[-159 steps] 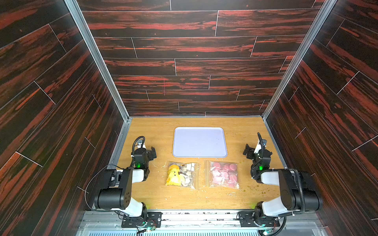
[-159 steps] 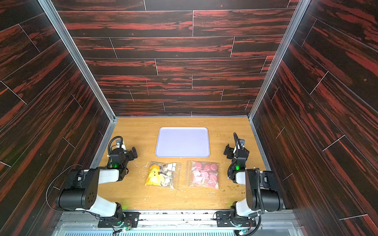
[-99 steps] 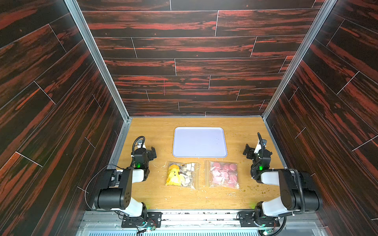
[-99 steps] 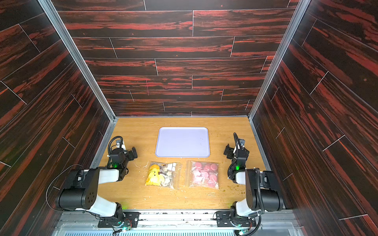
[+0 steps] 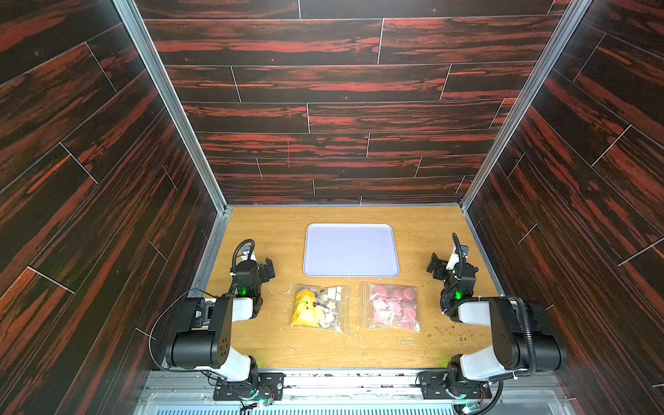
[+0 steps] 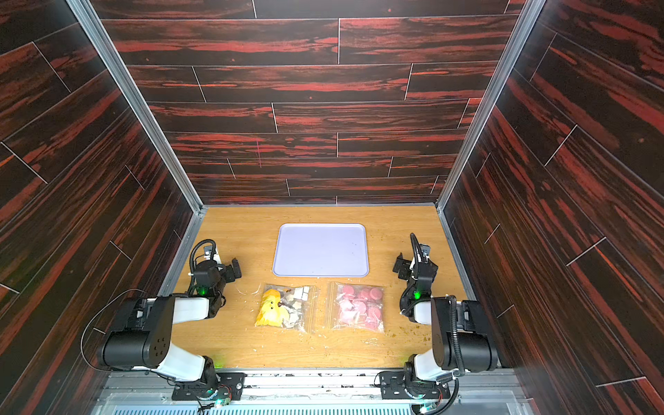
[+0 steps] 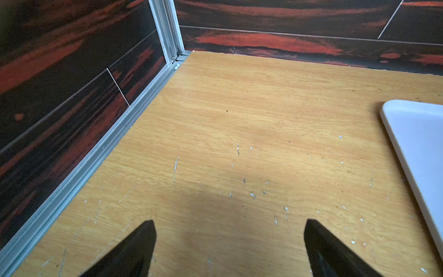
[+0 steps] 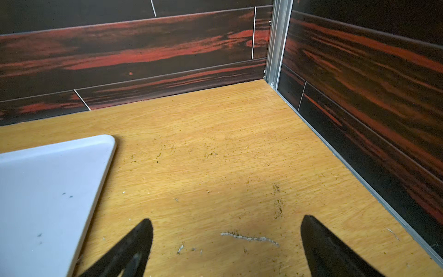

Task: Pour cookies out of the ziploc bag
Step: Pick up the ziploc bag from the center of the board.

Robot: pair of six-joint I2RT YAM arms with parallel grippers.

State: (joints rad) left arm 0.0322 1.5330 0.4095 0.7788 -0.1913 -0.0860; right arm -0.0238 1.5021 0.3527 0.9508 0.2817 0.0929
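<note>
Left gripper (image 5: pixel 268 267) stands over the bare surface (image 5: pixel 273 345) with its jaws spread wide and nothing between them. In the left wrist view its dark fingertips (image 7: pixel 140 247) frame only scratched wood grain. Right gripper (image 5: pixel 436 265) is just as wide and just as empty, over a patch near the right wall.

That surface is a light oak-look board. It is scuffed with pale scratches on the left side and strewn with brownish crumbs (image 5: pixel 431 334) on the right. Tall walls (image 5: pixel 341 107) of dark wood-pattern panels streaked with red close it in on three sides, joined at the corners by aluminium rails (image 5: pixel 170 104).

A pale lavender tray (image 5: pixel 350 249) lies flat toward the back, midway between the arms, with a few dark specks on it. Just in front of it two clear ziploc bags lie flat side by side. The right bag (image 5: pixel 368 291) holds the pink cookies (image 5: pixel 393 305). The left bag (image 5: pixel 343 316) holds a yellow lump (image 5: pixel 305 309) and small cream cookies (image 5: pixel 332 293). If the bags carry any print, it is too small to read. Both grippers are apart from the bags, each out to its own side and nearer the tray's front corners.
</note>
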